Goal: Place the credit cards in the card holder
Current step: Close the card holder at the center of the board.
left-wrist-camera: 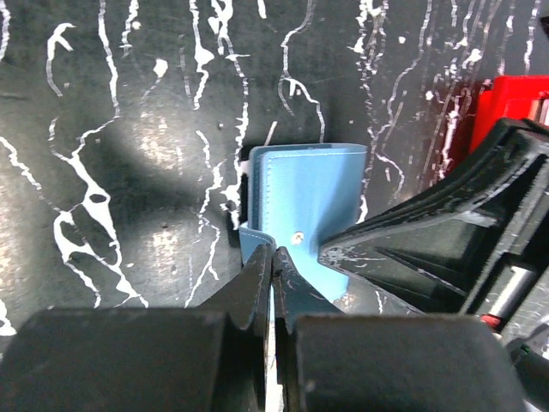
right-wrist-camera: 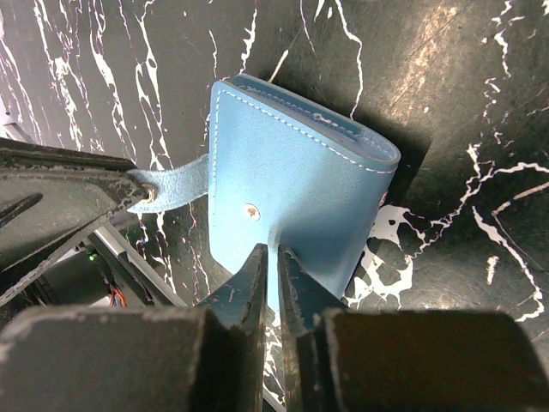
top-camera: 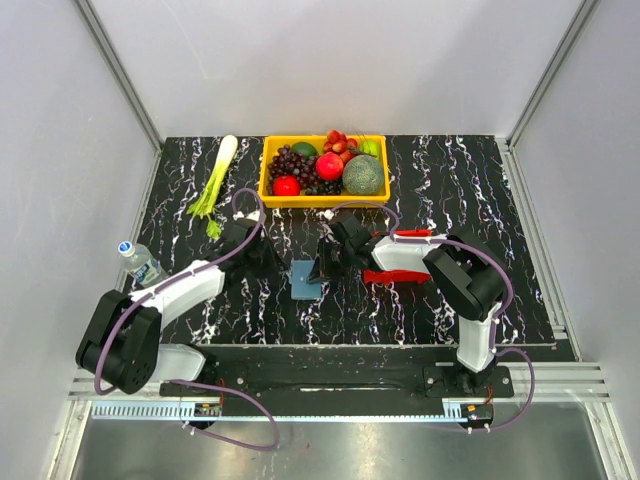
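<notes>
**Item 1, card holder** (right-wrist-camera: 292,180). Blue leather-look wallet with white stitching, folded shut. It has a metal snap stud (right-wrist-camera: 250,210) on the upper cover and a loose closure strap (right-wrist-camera: 176,184). It sits near the centre of the surface (top-camera: 450,180), a little toward 6 o'clock, between the two arms. Whether it lies fully flat or has one edge raised cannot be told.

**Item 2, left gripper** (left-wrist-camera: 273,257). The jaws are pressed together and pinch the tip of the closure strap, drawing it out sideways from the wallet body.

**Item 3, right gripper** (right-wrist-camera: 271,253). The jaws are nearly together and press on the face of the upper cover, just beside the snap stud. In the left wrist view its black fingers overlap the holder from 3 o'clock.

**Item 4, red tray** (top-camera: 400,277). Open-topped plastic, at 3 o'clock from the holder and near it, largely hidden under the right arm. Its contents are not visible.

**Item 5, yellow bin** (top-camera: 270,180). It stands at 12 o'clock on the surface and holds dark grapes (top-camera: 295,165), a green melon (top-camera: 364,175), strawberries (top-camera: 337,140) and other red and green fruit.

**Item 6, leek** (top-camera: 215,185). White stalk with green leaves, lying at 11 o'clock beside the bin.

**Item 7, water bottle** (top-camera: 140,262). Clear plastic with a blue cap, at 9 o'clock, just off the surface's edge.

**Surface.** Black with white marble veining.
</notes>
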Robot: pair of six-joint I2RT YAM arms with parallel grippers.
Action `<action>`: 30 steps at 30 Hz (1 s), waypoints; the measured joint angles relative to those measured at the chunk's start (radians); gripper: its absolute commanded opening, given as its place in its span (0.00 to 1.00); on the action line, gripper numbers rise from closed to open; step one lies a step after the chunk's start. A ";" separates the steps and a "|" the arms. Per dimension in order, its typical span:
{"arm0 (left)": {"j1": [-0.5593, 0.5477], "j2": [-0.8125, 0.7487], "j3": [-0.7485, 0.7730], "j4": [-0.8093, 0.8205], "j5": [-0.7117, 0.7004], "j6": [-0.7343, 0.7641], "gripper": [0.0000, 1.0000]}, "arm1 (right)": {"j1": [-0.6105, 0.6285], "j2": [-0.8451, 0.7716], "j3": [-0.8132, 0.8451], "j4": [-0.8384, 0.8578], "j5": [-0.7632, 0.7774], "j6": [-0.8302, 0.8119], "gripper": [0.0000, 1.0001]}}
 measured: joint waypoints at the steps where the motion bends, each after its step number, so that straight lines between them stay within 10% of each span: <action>1: 0.000 0.000 0.000 0.009 0.011 -0.001 0.00 | 0.000 0.000 0.000 -0.001 0.000 0.000 0.14; 30: -0.039 0.183 0.037 0.106 0.101 -0.032 0.00 | -0.002 0.016 0.023 -0.026 -0.011 -0.003 0.16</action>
